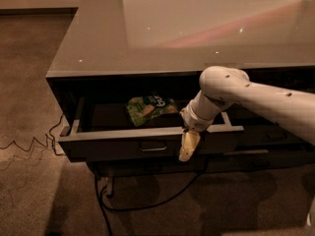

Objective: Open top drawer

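Observation:
The top drawer (113, 142) is a wide dark grey drawer under the counter top. It stands pulled out, with its small metal bar handle (152, 147) at the centre of the front. A green snack bag (149, 107) lies on its floor. My gripper (189, 145) hangs over the drawer's front rim, just right of the handle, with the pale fingertips pointing down in front of the panel. The white arm (256, 102) reaches in from the right.
The glossy grey counter top (187, 28) overhangs the drawer. A second dark drawer front (266, 136) sits to the right, behind the arm. A black cable (142, 205) loops on the brown carpet below, and a thin wire (24, 144) runs at the left.

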{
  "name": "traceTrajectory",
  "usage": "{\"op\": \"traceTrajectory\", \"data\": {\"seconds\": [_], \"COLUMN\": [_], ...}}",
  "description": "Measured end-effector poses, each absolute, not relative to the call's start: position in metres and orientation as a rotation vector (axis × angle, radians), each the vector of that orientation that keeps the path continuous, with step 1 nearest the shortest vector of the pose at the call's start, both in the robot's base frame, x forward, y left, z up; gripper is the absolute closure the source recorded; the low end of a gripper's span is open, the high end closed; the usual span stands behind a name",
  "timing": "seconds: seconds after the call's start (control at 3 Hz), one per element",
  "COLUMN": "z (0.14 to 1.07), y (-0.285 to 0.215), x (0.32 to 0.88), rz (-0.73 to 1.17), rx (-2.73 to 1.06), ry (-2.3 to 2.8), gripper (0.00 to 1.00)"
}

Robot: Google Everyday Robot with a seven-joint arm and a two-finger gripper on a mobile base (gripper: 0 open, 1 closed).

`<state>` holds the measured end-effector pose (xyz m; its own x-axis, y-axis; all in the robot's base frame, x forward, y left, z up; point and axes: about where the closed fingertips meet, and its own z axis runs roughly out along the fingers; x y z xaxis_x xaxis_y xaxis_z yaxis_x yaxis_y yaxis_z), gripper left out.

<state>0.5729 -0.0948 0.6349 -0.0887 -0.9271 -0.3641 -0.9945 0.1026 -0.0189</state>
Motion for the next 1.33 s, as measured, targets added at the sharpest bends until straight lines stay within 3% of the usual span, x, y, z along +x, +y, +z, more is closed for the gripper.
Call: {"op": "traceTrajectory", "data": {"seconds": [1.33], "z": [0.630], "y": [-0.100], "x": [0.571], "rz": [0.250], "rx": [-2.065], "ry": [1.986], "gripper": [0.00]}}
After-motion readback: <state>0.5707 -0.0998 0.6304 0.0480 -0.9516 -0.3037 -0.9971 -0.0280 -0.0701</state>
